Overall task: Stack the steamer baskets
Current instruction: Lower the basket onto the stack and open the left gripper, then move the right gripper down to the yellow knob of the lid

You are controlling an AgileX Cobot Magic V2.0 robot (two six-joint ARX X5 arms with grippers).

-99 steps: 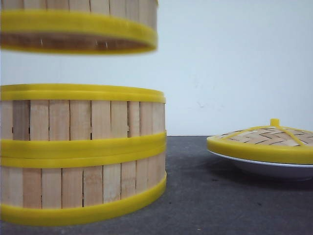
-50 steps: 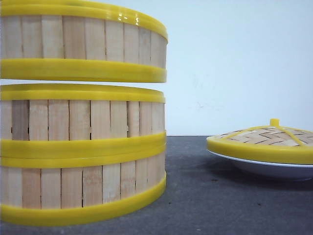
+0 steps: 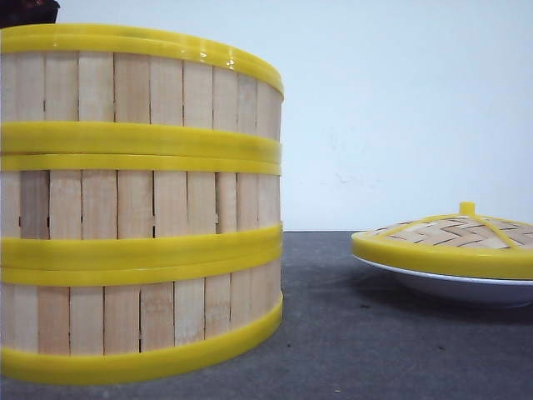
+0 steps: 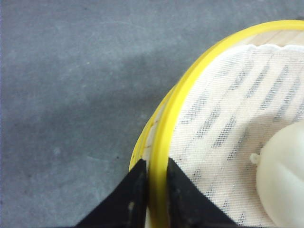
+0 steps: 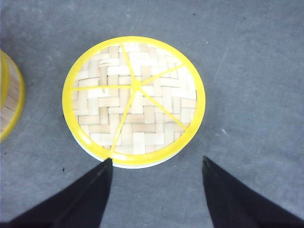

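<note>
Three steamer baskets stand stacked at the left of the front view: the top one [image 3: 141,83] rests on the middle one [image 3: 141,196], which sits on the bottom one [image 3: 141,317]. My left gripper [image 4: 156,164] is shut on the top basket's yellow rim [image 4: 190,90], one finger outside the wall and one inside. Within that basket lie a white mesh liner and a white bun [image 4: 282,175]. A dark bit of the left gripper [image 3: 29,10] shows above the stack. My right gripper [image 5: 156,161] hangs open over the table, holding nothing.
A woven bamboo lid [image 3: 454,237] with a yellow rim and knob lies on a white plate [image 3: 450,287] at the right, just beyond my right fingertips [image 5: 107,164]. The stack's edge [image 5: 9,99] shows beside the lid. Grey tabletop [image 3: 333,333] separates them.
The top basket has come down from above and now rests on the two stacked ones. The lid and plate have not moved.
</note>
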